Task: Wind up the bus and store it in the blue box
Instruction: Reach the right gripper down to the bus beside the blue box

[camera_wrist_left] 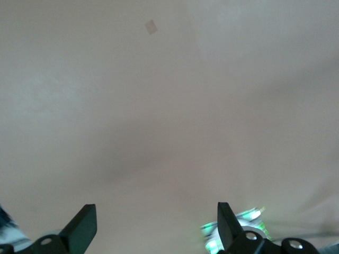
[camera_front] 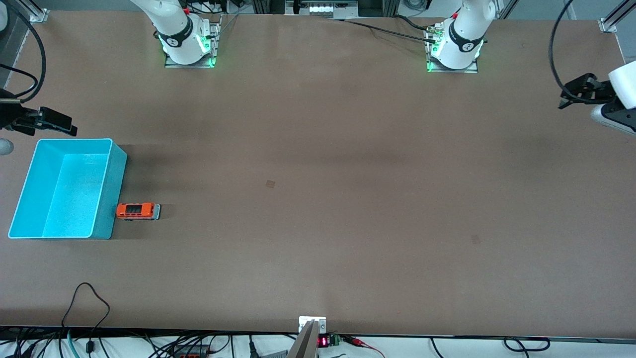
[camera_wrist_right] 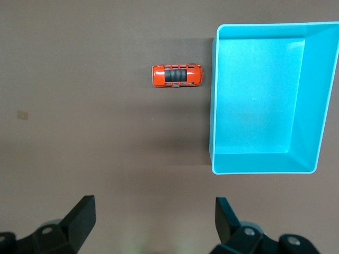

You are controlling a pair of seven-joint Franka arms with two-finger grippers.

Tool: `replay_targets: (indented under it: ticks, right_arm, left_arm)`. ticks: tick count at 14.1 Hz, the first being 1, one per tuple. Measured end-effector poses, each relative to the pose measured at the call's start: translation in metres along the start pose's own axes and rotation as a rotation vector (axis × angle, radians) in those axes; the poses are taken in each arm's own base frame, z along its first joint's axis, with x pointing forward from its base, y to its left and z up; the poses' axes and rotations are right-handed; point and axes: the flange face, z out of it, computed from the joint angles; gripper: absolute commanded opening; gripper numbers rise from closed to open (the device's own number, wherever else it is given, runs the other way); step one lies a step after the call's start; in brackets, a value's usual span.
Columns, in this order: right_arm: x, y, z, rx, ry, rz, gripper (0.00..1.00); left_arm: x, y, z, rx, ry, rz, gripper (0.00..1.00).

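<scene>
Orange and small, the toy bus [camera_front: 137, 211] with dark roof windows sits on the brown desk [camera_front: 318, 199] just beside the empty turquoise plastic box [camera_front: 68, 189], at the right arm's end. The right tool [camera_front: 49, 121] hangs above the desk near the box, its fingers wide apart and holding nothing. The left tool [camera_front: 579, 92] waits over the desk's other end, equally wide.
</scene>
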Motion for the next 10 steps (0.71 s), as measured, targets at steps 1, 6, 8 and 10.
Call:
replay_targets:
  ticks: [1, 6, 8, 10]
  right_arm:
    - [0.005, 0.0, 0.008, -0.001, -0.014, 0.0, 1.0]
    - [0.038, -0.003, 0.082, -0.009, -0.105, -0.007, 1.0]
    - [0.047, -0.002, 0.106, -0.011, -0.097, -0.053, 1.0]
    - [0.052, 0.003, 0.126, -0.011, -0.057, -0.164, 1.0]
  left_arm:
    - [0.002, 0.009, 0.001, -0.011, 0.01, -0.115, 1.0]
    - [0.016, 0.023, 0.016, -0.015, 0.107, -0.31, 1.0]
    - [0.018, 0.028, 0.021, -0.007, 0.117, -0.2, 1.0]
    - [0.015, 0.023, 0.024, -0.007, 0.112, -0.163, 1.0]
